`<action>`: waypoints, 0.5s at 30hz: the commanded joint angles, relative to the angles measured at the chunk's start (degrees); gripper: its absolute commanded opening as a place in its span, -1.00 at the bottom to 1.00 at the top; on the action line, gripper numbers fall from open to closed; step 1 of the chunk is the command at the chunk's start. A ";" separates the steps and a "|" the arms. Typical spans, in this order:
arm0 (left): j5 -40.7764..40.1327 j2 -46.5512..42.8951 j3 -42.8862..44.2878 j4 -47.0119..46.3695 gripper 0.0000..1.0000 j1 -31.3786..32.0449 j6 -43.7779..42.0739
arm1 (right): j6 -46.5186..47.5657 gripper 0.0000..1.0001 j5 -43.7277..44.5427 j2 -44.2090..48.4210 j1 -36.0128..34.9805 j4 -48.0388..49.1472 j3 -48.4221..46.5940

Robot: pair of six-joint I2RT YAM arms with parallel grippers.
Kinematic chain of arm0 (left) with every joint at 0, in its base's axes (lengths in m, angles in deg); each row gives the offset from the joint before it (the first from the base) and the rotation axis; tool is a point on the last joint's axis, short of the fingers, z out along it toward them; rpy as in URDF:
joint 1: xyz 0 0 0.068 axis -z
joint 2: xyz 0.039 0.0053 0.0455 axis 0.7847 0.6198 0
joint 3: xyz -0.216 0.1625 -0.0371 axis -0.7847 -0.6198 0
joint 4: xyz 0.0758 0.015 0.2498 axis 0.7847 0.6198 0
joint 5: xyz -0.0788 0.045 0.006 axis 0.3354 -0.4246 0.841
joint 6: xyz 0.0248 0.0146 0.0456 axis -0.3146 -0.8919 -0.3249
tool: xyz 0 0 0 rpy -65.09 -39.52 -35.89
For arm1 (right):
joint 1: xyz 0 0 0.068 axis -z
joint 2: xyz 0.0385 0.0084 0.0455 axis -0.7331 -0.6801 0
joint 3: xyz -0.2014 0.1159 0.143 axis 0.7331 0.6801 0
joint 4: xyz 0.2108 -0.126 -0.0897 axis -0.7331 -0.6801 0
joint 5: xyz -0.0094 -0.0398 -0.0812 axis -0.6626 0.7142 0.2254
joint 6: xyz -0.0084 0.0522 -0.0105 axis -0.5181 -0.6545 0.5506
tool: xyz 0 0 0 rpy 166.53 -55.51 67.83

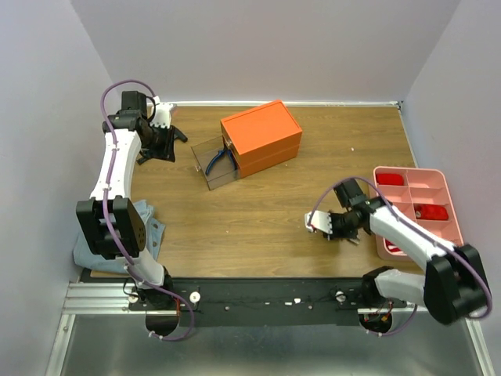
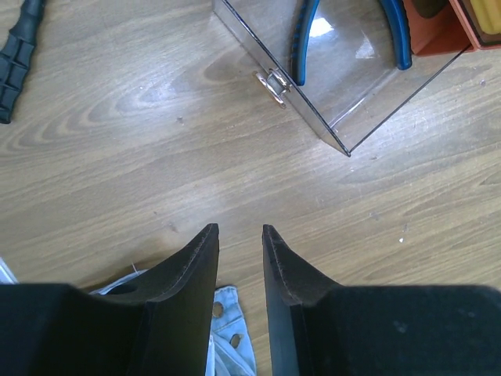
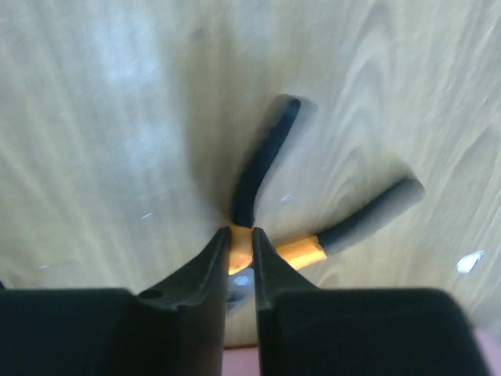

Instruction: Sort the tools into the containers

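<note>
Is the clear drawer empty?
No, blue pliers lie inside the drawer.

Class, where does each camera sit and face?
Top: above and behind, looking down at the table; left arm and right arm show.
Left wrist: on the left gripper, facing the clear drawer; its fingers show.
Right wrist: facing down past the right gripper clamping orange-handled pliers.
Top and left wrist share the blue-handled pliers.
</note>
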 commanded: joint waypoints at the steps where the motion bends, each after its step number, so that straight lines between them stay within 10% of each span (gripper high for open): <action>1: -0.83 -3.70 -1.67 -0.30 -0.23 0.18 -0.87 | 3.55 -0.58 -6.07 -9.22 -0.73 1.69 -8.14; 15: 0.31 -8.97 -7.29 -2.32 -0.23 -1.49 0.19 | -22.03 -0.81 -30.43 -33.14 -13.99 -9.14 -60.45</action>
